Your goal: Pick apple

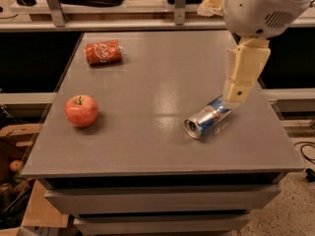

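Grey rectangular surface (157,58) with a soft light reflection near its centre. Two grey tiers (157,198) sit stacked under its front edge. Behind it runs a pale bench (123,23) carrying two metal uprights (53,4), with dark space beneath. Speckled floor (290,215) at lower right, with a black cable (305,154). Cardboard (44,210) lies at lower left. The hand (232,98) hangs over the right side of the surface.
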Tool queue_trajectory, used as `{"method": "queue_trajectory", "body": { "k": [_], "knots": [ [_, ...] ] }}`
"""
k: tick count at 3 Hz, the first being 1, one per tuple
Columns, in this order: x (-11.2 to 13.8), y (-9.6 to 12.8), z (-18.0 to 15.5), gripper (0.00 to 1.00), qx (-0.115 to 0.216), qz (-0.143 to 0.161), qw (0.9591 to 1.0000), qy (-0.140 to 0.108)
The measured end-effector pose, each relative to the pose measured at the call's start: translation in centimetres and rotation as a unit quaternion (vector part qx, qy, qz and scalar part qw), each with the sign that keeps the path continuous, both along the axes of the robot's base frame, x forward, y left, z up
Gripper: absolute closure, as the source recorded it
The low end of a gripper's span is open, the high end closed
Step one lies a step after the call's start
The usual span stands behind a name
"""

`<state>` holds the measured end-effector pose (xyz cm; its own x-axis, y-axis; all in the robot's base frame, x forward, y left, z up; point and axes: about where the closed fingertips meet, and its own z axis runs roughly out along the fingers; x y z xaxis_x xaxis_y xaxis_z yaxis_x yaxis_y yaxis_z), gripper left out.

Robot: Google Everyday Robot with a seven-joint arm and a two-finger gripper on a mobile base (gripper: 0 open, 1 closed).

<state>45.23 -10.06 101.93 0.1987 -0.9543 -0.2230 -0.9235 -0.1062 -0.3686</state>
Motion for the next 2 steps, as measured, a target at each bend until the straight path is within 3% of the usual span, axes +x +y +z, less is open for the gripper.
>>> {"method": "queue_trajectory", "body": {
  "k": [1,2],
  "knots": [
    [0.6,4.5,0.9,0.0,0.014,0.068,0.9975,-0.011],
    [1.5,9.8,0.6,0.0,0.029,0.145,0.989,-0.004]
  ]
}}
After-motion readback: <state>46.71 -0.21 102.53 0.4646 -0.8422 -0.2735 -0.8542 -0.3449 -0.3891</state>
